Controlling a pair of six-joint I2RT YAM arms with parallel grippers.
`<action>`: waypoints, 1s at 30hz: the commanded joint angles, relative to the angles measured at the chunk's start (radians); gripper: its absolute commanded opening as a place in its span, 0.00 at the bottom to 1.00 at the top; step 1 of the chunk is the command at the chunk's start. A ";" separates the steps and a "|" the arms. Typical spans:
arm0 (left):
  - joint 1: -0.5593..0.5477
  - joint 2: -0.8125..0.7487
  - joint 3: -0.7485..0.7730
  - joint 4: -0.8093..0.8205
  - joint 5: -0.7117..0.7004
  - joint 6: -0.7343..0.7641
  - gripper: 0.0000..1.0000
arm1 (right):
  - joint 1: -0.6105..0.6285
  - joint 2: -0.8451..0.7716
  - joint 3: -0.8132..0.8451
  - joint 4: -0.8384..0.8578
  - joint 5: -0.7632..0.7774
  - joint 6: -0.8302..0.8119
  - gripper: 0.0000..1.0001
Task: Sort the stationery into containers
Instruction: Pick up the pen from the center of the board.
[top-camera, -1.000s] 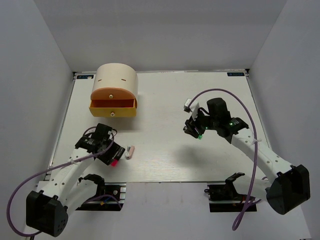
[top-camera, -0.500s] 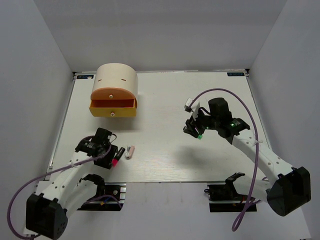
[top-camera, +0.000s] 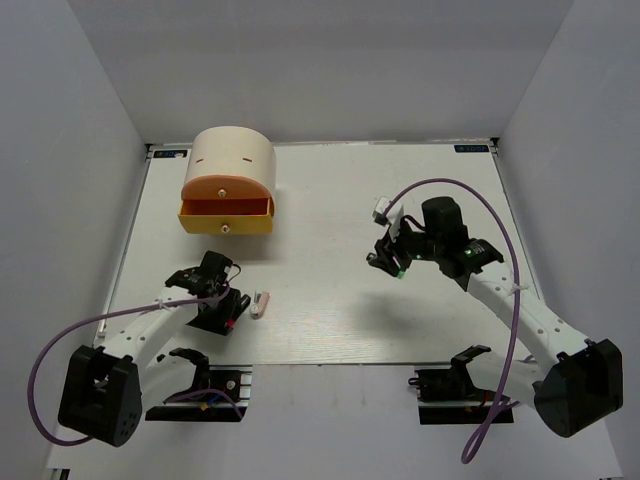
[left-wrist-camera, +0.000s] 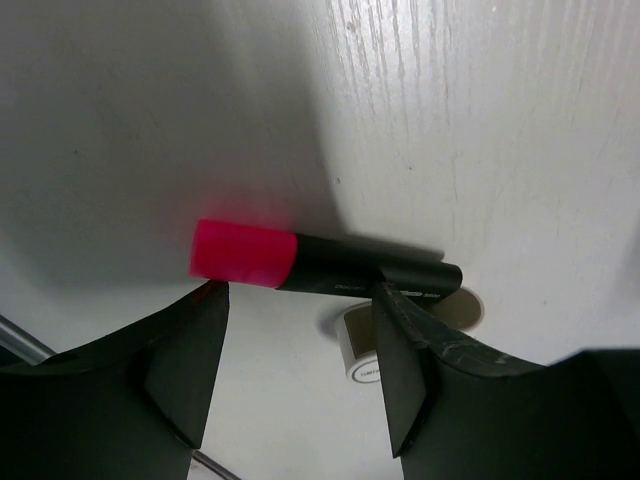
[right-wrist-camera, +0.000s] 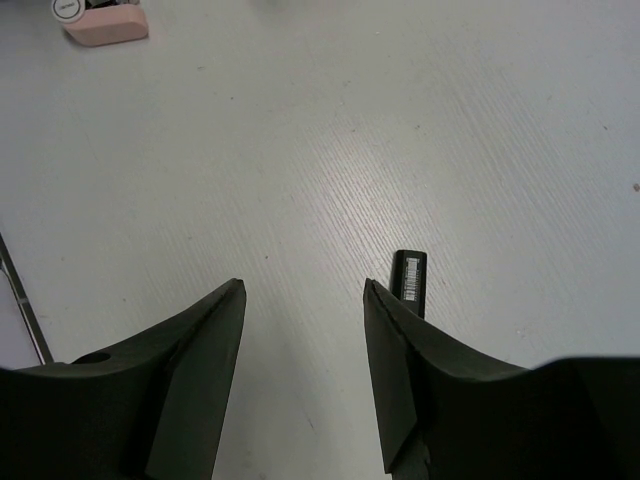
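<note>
Near the front left of the table (top-camera: 330, 190), the left gripper (left-wrist-camera: 300, 298) hangs low with its jaws apart and nothing clamped. A highlighter (left-wrist-camera: 330, 265) with a pink cap (left-wrist-camera: 243, 253) lies flat on the wood, crosswise just past both fingertips. The tips reach its near side, but whether they touch it cannot be told. Between those fingers, closer in, shows the round white end of the white-pink piece (left-wrist-camera: 360, 355); from above it lies just right of the gripper, close beside the highlighter. At the back left stands the box (top-camera: 233, 155), its yellow drawer (top-camera: 225, 226) pulled forward under the orange drawer (top-camera: 228, 187), well apart from both pieces. Right of centre, the right gripper (right-wrist-camera: 303, 285) hovers above the table, its jaws also apart with only bare wood between them. A black stub (right-wrist-camera: 410, 275) with a barcode label pokes out from behind its right finger; whether it lies on the table or touches the finger cannot be told. From above, a small green spot (top-camera: 398, 271) shows at that gripper's near edge, too small to identify.
</note>
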 joint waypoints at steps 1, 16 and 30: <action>-0.002 0.028 0.017 0.038 -0.048 -0.041 0.69 | -0.015 -0.026 -0.018 0.030 -0.039 -0.007 0.57; -0.002 0.033 0.062 0.030 -0.135 -0.092 0.72 | -0.031 -0.022 -0.027 0.032 -0.080 -0.016 0.57; 0.017 0.090 0.062 0.052 -0.145 -0.123 0.73 | -0.047 -0.023 -0.029 0.026 -0.100 -0.022 0.55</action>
